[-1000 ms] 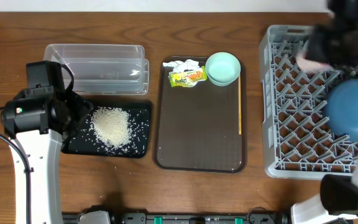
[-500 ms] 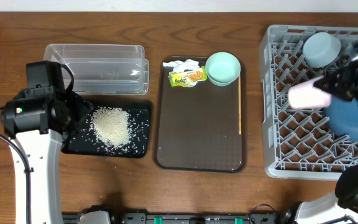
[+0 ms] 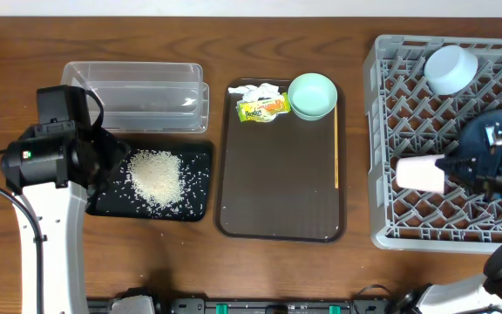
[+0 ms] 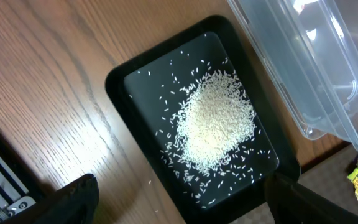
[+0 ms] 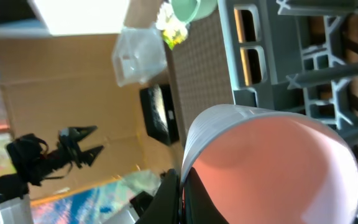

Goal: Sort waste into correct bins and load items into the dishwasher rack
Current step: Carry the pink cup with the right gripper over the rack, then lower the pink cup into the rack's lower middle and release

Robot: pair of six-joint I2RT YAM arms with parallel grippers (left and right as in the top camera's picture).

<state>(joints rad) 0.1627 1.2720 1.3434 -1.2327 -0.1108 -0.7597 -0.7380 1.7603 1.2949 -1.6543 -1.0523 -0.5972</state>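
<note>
The rice heap (image 3: 155, 177) lies in the black tray (image 3: 197, 208), also in the left wrist view (image 4: 216, 121). My left gripper (image 3: 111, 161) is open and empty at the black tray's left end (image 4: 185, 208). My right gripper (image 3: 447, 167) is shut on the pink cup's rim (image 5: 182, 186) and holds the pink cup (image 3: 419, 173) on its side over the grey rack (image 3: 382, 131). The dark-blue bowl (image 3: 495, 139) and the upturned light-blue bowl (image 3: 450, 68) sit in the rack. The mint-green bowl (image 3: 312, 94), yellow wrapper (image 3: 261, 109) and tissue (image 3: 264, 89) are on the brown tray.
The clear container (image 3: 138, 96) stands empty behind the black tray. The brown serving tray (image 3: 281, 192) lies between the bins and the rack. A few rice grains lie loose on the wood by the black tray (image 4: 149, 182).
My right arm has carried the pink cup from the rack's back toward its front left, uncovering the light-blue bowl. The left arm has not moved.
</note>
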